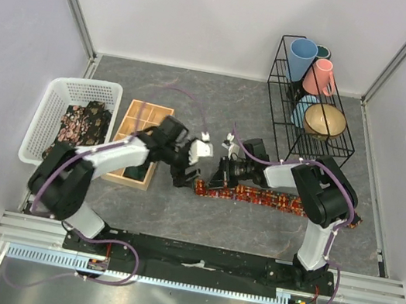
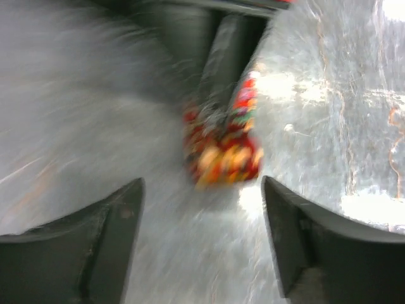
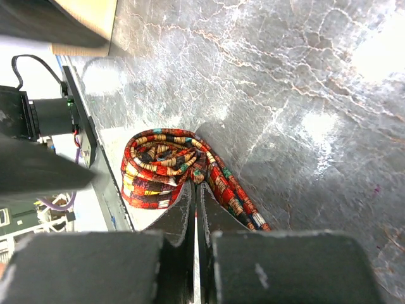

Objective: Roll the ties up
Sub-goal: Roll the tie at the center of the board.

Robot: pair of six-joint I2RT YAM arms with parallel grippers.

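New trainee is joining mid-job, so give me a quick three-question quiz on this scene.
1. True or false: the left gripper is clamped on the tie.
2. Which gripper pinches the tie's coiled end? A: left. B: right.
3. Fill in: the spare ties lie in the white ____.
Key: 1 false, its fingers stand open. 2 B, the right gripper is shut on it. 3 basket.

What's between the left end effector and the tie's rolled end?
Only bare tabletop, seen in the blurred left wrist view between the open left end effector and the tie, which the right end effector pinches.
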